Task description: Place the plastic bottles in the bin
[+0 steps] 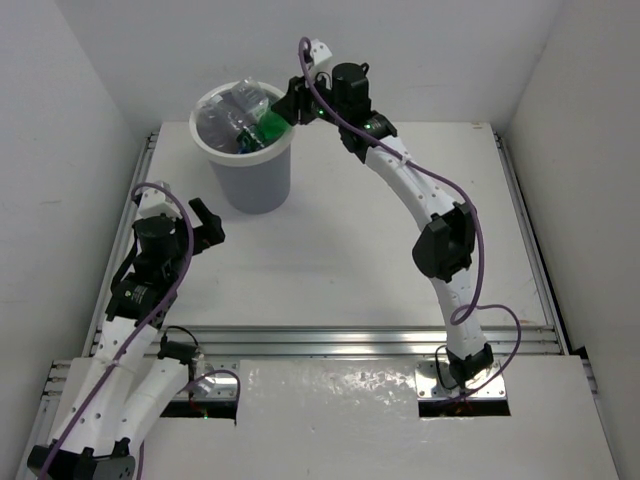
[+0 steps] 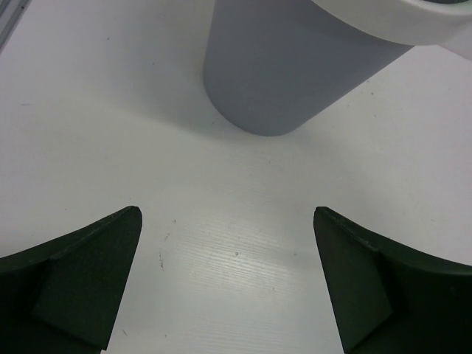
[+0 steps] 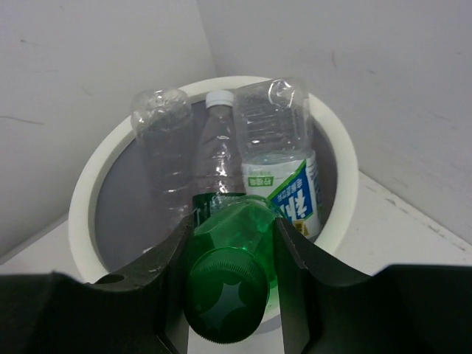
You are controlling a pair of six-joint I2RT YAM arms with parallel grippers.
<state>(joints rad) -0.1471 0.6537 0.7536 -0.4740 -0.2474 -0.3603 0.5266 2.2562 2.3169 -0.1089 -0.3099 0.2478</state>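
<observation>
The bin (image 1: 255, 185) stood upright at the far left of the desk (image 1: 350, 260), a grey tub with a thick white rim, close to the corner of the white walls. The right arm (image 1: 420, 195) stretched from its base at the near right across to the bin, and the right jaws were clenched on a green bottle (image 3: 230, 265), one dark finger (image 3: 166, 287) pressed against each side of its body. The green bottle (image 1: 270, 124) hung tilted over the right side of the rim (image 3: 85, 192), its dark green cap turned back toward the wrist camera and its bottom pointing down into the bin. Inside lay a heap of clear bottles (image 1: 232, 118) packed closely together: in the right wrist view a crumpled one (image 3: 162, 140) on the left, one with a white cap (image 3: 217, 144) in the middle, and one with a blue-and-white label (image 3: 284, 184) on the right, all touching one another. The left arm (image 1: 150, 270) was folded at the near left, and the left jaws were released, their two dark fingers (image 2: 81, 273) spread wide with only the white desk (image 2: 221, 221) showing between them. They hovered over the desk a little nearer than the bin, whose grey wall (image 2: 280, 66) filled the far part of the left wrist view.
</observation>
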